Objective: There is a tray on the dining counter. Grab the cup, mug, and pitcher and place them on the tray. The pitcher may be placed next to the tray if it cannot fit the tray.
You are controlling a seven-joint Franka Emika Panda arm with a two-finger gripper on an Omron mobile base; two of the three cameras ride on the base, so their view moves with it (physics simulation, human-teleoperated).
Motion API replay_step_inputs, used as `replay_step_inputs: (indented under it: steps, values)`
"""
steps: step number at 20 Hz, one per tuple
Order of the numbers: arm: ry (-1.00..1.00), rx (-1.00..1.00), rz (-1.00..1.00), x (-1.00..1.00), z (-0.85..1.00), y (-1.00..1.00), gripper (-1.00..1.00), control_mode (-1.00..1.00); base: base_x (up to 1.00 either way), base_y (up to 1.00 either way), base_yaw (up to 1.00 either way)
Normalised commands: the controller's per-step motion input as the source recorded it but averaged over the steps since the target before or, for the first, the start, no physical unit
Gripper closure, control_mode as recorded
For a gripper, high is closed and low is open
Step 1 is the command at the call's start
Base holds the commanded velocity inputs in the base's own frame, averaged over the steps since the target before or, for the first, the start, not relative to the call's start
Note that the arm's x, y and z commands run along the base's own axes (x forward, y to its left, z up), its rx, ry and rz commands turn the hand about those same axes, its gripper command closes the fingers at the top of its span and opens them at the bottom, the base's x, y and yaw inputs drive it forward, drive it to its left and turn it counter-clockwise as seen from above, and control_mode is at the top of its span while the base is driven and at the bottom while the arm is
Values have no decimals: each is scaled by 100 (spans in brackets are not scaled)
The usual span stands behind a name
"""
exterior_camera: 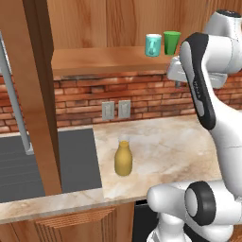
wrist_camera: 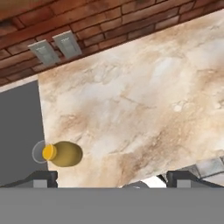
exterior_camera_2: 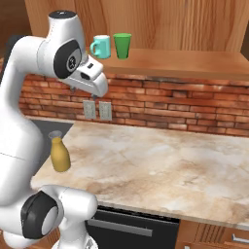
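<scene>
Pitcher (wrist_camera: pixel 63 153) on marble beside sink; base views add shelved mug (exterior_camera: pixel 152 45), cup (exterior_camera: pixel 171 42); jaws apart.

Arm raised, hand (wrist_camera: pixel 112 177) wide open, pointing down.

Counter (wrist_camera: pixel 144 100) below gripper (wrist_camera: pixel 111 178): veined beige marble, polished; pitcher (wrist_camera: pixel 64 153) to lower left of fingertips: smooth mustard, matt, paler neck; wall (wrist_camera: pixel 87 26) ahead: rough red brick, two grey metal-look outlets (wrist_camera: pixel 56 47); mug (exterior_camera: pixel 152 45) teal, cup (exterior_camera: pixel 171 42) green, both smooth plastic-look, on wooden shelf (exterior_camera: pixel 104 60).
</scene>
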Motion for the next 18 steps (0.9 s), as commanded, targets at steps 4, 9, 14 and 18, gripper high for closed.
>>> replay_step_inputs:
  steps: [4, 9, 14, 18]
  values:
    - [-4, 17, -27, -18, 36, -8, -100, -100, 0, 0, 0]
    - [-4, 15, -31, -8, 31, 0, -100, -100, 0, 0, 0]
    - [-7, 17, -34, -3, 30, 0, -100, -100, 0, 0, 0]
    - [-9, 17, -35, -3, 28, 0, -100, -100, 0, 0, 0]
